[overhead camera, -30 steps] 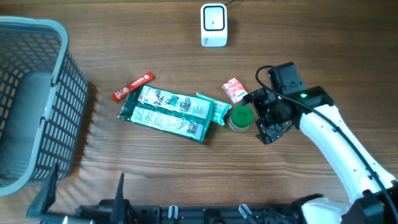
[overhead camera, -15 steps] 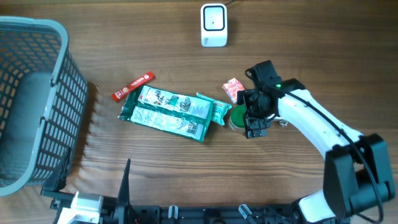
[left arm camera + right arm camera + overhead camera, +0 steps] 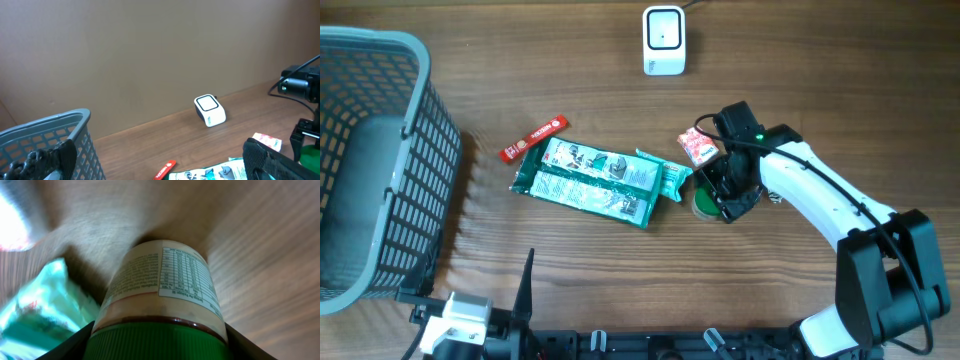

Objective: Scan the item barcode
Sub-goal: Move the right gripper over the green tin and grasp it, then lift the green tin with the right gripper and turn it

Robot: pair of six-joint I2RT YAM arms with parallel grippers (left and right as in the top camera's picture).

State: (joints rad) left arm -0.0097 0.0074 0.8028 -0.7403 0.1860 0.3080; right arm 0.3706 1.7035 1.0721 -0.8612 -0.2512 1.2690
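A small jar [image 3: 165, 290] with a green lid and a printed label stands on the wooden table, right of the green packets [image 3: 590, 180]. My right gripper [image 3: 720, 195] is down over the jar [image 3: 703, 205]. In the right wrist view its dark fingers [image 3: 70, 347] press against both sides of the lid. The white barcode scanner [image 3: 663, 40] sits at the back middle of the table. My left gripper [image 3: 160, 160] is wide open and holds nothing. It hangs at the near left, looking across the table at the scanner [image 3: 210, 110].
A grey mesh basket [image 3: 420, 60] stands at the far left. A red stick sachet [image 3: 533, 139] lies beside the green packets. A small pink packet [image 3: 697, 146] lies just behind the jar, close to the right arm.
My right gripper has moved left and down over the jar, and its jaws have narrowed onto the green lid. The left gripper stays open.
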